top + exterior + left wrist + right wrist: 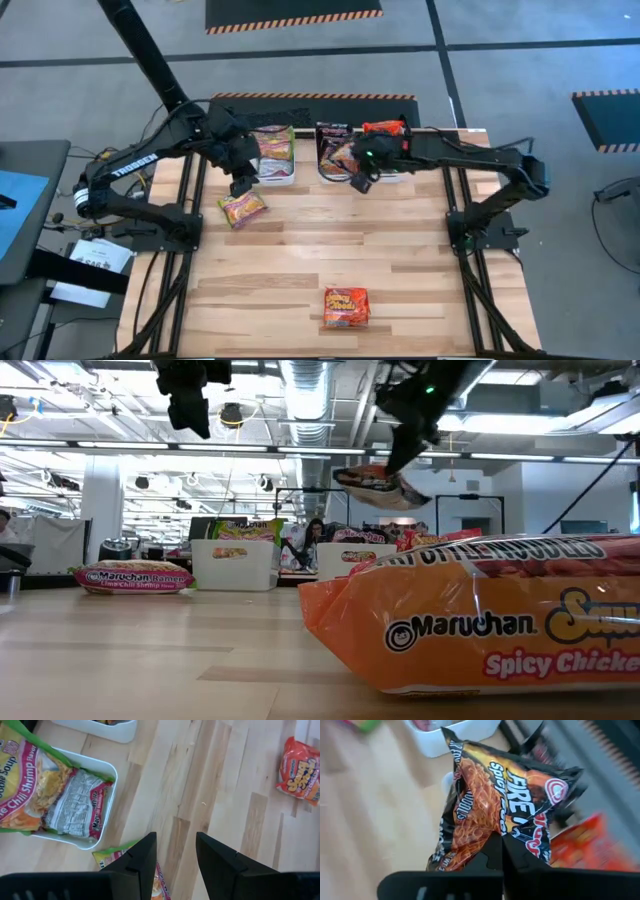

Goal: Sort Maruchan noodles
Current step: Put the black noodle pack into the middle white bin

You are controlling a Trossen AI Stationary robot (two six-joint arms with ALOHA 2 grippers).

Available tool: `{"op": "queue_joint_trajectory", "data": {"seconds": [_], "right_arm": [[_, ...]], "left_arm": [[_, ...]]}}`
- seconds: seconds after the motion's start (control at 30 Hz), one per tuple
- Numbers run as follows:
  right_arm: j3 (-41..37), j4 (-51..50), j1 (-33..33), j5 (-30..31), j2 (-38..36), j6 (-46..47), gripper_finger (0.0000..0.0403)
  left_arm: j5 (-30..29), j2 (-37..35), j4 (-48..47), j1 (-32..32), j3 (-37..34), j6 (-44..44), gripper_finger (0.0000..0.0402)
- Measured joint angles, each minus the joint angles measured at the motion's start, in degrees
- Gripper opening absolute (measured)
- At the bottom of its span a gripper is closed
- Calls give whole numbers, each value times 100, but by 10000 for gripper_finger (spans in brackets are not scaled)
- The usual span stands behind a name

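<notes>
My left gripper (pixel 243 183) (pixel 175 855) is open and hovers well above a green-edged Maruchan packet (pixel 242 208) (pixel 111 857) that lies flat on the table, touching nothing. My right gripper (pixel 361 176) (pixel 502 854) is shut on a black packet (pixel 505 790) (pixel 380 485), held in the air at the far middle of the table. A white tub (pixel 275 183) holds green-edged packets (pixel 45 790). A second white tub (pixel 322 168) holds a black packet. A red-orange packet (pixel 385 127) lies at the far right. My right gripper pinches the black packet between its two shut fingers at one end (pixel 496 836), coming from above. The packet is lifted clear of the table and tub, and it sits tilted below the fingers (pixel 400 455).
An orange Spicy Chicken packet (pixel 346 307) (pixel 480 630) lies flat near the table's near edge, and shows again in the left wrist view (pixel 300 770). Bare wood lies between it and the tubs. Another red-orange packet (pixel 580 845) shows beside the held one.
</notes>
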Motion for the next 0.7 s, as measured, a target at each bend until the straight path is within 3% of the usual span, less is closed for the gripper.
{"op": "queue_joint_trajectory", "data": {"seconds": [0.43, 0.57, 0.7], "right_arm": [[1491, -314, 58, 1305, 1759, -3589, 3], [1695, -492, 190, 1903, 2137, -4107, 3], [1781, -626, 242, 1950, 2428, -4215, 3]], "left_arm": [[-27, -112, 2, -2, 0, -55, 122], [-93, -112, 11, -2, 0, -147, 122], [-107, -112, 12, -2, 0, -148, 122]]}}
